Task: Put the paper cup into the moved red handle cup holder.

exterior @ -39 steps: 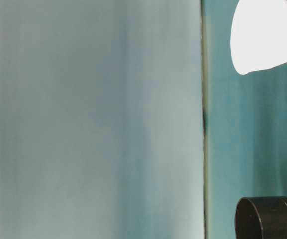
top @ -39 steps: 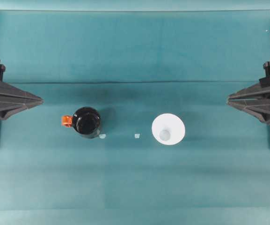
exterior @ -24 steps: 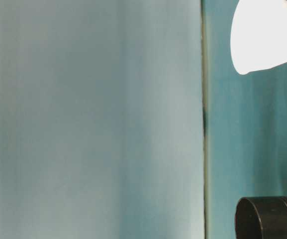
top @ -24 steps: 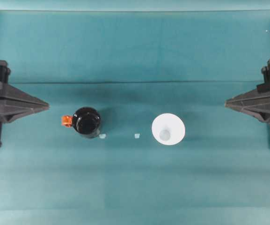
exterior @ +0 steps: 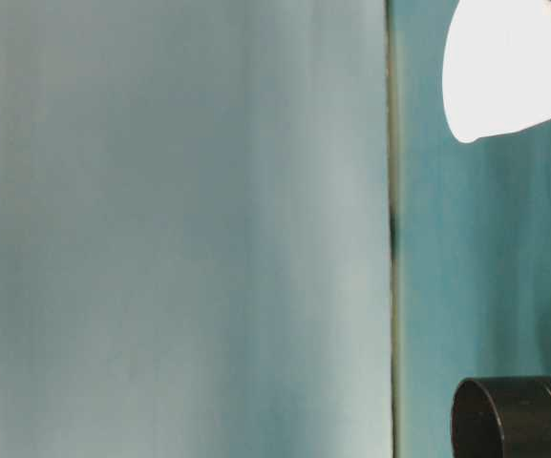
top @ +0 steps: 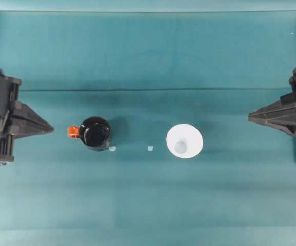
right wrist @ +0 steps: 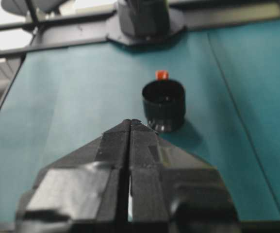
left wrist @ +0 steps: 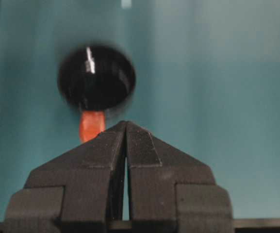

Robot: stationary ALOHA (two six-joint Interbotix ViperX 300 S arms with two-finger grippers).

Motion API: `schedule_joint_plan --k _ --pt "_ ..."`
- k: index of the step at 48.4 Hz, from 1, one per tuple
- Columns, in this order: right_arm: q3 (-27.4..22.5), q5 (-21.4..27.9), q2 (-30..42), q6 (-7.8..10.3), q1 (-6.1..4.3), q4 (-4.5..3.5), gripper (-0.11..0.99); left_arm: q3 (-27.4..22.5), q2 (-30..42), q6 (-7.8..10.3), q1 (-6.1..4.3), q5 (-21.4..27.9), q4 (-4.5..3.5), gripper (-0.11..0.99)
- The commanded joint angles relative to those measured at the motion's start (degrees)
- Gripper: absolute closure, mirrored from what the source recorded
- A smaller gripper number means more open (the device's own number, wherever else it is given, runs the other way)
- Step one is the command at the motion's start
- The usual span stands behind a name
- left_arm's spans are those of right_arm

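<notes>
Teal cloth covers the whole bench (top: 148, 51), with a faint crease running across it from the left side to the right. Along the bench's middle line stand the two task things, well apart from each other. The red handle cup holder (top: 95, 133) sits upright toward the left side, glossy black and open-mouthed, its small orange-red tab pointing at the left edge. The paper cup (top: 184, 141) stands nearer the right side, white, wide rim up, its smaller pale base visible down inside it. Between them lie two tiny pale scraps (top: 150, 148) on the cloth, one just beside the holder.

The left gripper (top: 50, 126) hangs at the left edge, its tip aimed at the holder's tab but apart from it. In the left wrist view its fingers (left wrist: 140, 150) are pressed together with only a hairline seam between them, gripping nothing. The right gripper (top: 251, 117) waits at the right edge, well clear of the paper cup; in the right wrist view its taped fingers (right wrist: 149, 150) likewise meet, empty, with the holder standing beyond their tip.
</notes>
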Motion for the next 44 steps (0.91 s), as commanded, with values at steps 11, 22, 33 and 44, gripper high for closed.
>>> schedule_joint_plan --k 11,22,33,44 --pt "-1.5 1.6 -0.8 1.23 0.18 0.18 0.99 -2.7 4.1 0.18 0.53 2.6 0.62 0.85" --pt "-1.7 3.0 -1.2 1.23 0.18 0.18 0.99 -2.6 4.1 -0.18 1.14 4.6 0.62 0.85" --pt "-1.7 3.0 -1.2 1.23 0.18 0.09 0.99 -2.6 4.2 -0.18 1.67 6.1 0.62 0.85" --pt "-1.7 3.0 -1.2 1.23 0.18 0.18 0.99 -2.4 4.2 0.00 1.85 6.0 0.62 0.85"
